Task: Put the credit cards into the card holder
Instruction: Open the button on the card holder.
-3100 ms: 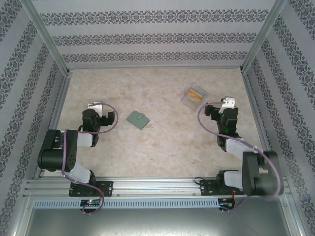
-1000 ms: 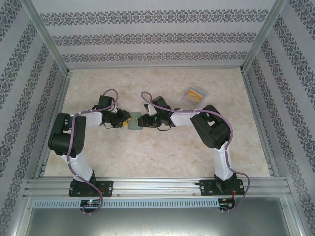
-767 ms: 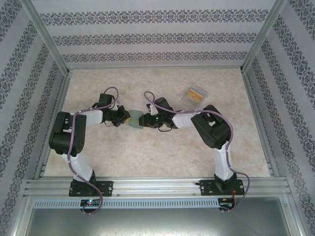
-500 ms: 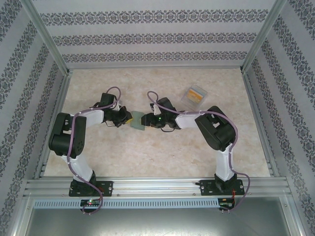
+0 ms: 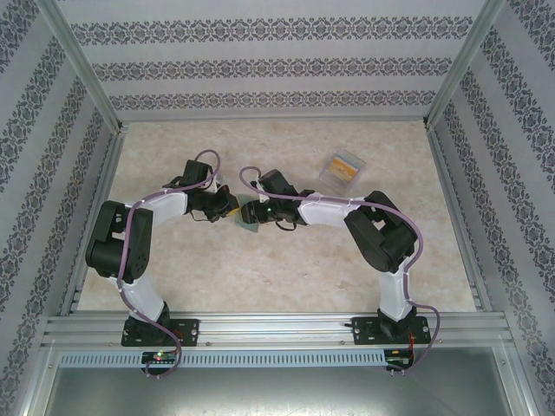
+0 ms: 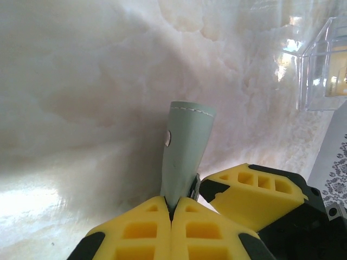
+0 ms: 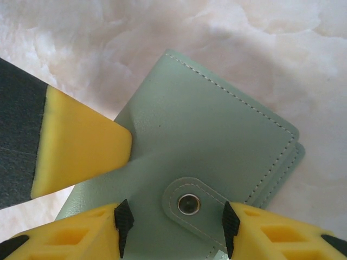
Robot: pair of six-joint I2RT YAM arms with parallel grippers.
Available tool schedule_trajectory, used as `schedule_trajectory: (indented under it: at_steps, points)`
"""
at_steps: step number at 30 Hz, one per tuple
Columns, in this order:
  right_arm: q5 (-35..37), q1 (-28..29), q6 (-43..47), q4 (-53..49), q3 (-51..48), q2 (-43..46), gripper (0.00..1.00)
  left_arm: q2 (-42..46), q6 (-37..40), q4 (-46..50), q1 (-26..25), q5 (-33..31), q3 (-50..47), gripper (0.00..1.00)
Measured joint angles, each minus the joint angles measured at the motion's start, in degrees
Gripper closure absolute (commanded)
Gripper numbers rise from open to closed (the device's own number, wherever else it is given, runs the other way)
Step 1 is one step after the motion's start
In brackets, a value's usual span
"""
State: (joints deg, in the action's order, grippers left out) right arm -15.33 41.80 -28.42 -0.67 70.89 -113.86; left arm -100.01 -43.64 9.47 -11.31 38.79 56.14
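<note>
grey-green folding card holder [image 7: 217, 135] | left gripper [image 6: 172, 208] just pinched shut on its edge | right gripper [image 7: 174, 219] narrowed, jaws apart astride snap tab [image 7: 188, 204] | braced for opening

Reaching inward tip to tip, the left end effector [image 6: 172, 208] is pinched shut while the right end effector [image 7: 173, 219] stands with jaws apart.

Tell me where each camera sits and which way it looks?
Top external: high behind the arms, looking down on the table; both arms, left tool and right tool meeting at the card holder.
Left wrist: on the left arm, looking along its shut fingers at the holder, pinched edge-on; clear case beyond.
Right wrist: on the right arm, facing the holder's snap side between its open fingers.
Shared: both wrist views show the holder.
</note>
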Motion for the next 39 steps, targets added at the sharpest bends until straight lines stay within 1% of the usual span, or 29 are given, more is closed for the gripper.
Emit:
schedule_trajectory:
  at_steps: [3, 7, 8, 9, 10, 13, 15, 16, 22, 23, 24, 27, 31, 32, 34, 36, 38, 39]
  points:
    - [1.03, 0.11, 0.37, -0.81, 0.59, 0.00, 0.47, 0.00, -1.51, -1.49, 0.00, 0.79, -0.13, 1.00]
    - [6.51, 1.18, 0.55, -2.60, 1.79, 0.00, 0.50, 0.00, -3.78, -3.91, 0.02, 1.55, -0.26, 1.00]
    - [7.63, 1.29, 0.52, -2.60, 1.79, 0.00, 0.53, 0.00, -4.11, -4.22, 0.00, 1.57, -0.28, 1.00]
    - [9.79, 1.60, 0.66, -2.82, 1.79, 0.00, 0.58, 0.00, -4.52, -4.61, 0.00, 1.73, -0.42, 1.00]
    - [11.04, 1.60, 0.46, -3.04, 1.79, 0.00, 0.62, 0.00, -4.72, -4.92, 0.00, 1.95, -0.52, 1.00]
    - [15.32, 1.97, 0.52, -4.79, 2.01, 0.00, 0.68, 0.00, -5.09, -5.44, -0.15, 2.78, -0.63, 1.00]
    - [16.94, 2.23, 0.37, -5.09, 2.05, 0.11, 0.69, 0.00, -5.57, -6.45, -0.55, 2.84, -0.94, 1.00]
    - [17.62, 2.36, 0.35, -5.29, 2.05, 0.15, 0.72, 0.00, -5.88, -7.06, -0.70, 2.86, -1.22, 1.00]
    - [19.52, 2.73, 0.31, -6.60, 2.10, 0.72, 0.84, 0.02, -7.08, -9.20, -1.31, 3.21, -2.73, 1.00]
    - [20.31, 2.71, 0.26, -6.82, 1.99, 0.90, 0.89, 0.04, -7.06, -9.05, -1.33, 3.37, -2.82, 1.00]
    - [20.76, 2.38, 0.31, -7.02, 1.66, 1.09, 0.99, 0.15, -7.04, -9.01, -1.38, 3.56, -3.04, 1.00]
    - [20.41, 0.74, -0.81, -7.17, 0.00, 1.68, 1.00, 0.33, -7.04, -8.85, -1.40, 3.69, -3.08, 1.00]
    - [18.03, -2.12, -2.54, -5.64, -5.14, 4.15, 1.00, 0.39, -6.91, -8.85, -1.62, 3.54, -3.21, 0.99]
    - [17.25, -2.89, -2.97, -5.03, -6.54, 4.68, 1.00, 0.39, -6.71, -8.83, -1.73, 3.37, -3.21, 0.93]
    - [15.19, -4.28, -3.98, -2.97, -9.90, 6.12, 1.00, 0.35, -6.10, -8.83, -2.14, 3.08, -3.21, 0.70]
    - [13.90, -4.98, -4.70, -1.75, -12.39, 7.58, 1.00, 0.13, -5.20, -8.68, -2.58, 2.95, -3.19, 0.58]
    - [12.68, -5.70, -4.90, -1.46, -14.21, 9.09, 1.00, -0.63, -4.28, -8.66, -2.62, 2.71, -3.19, 0.37]
    - [12.24, -5.99, -4.92, -1.38, -14.40, 9.31, 1.00, -1.20, -3.91, -8.59, -2.62, 2.47, -3.17, 0.25]
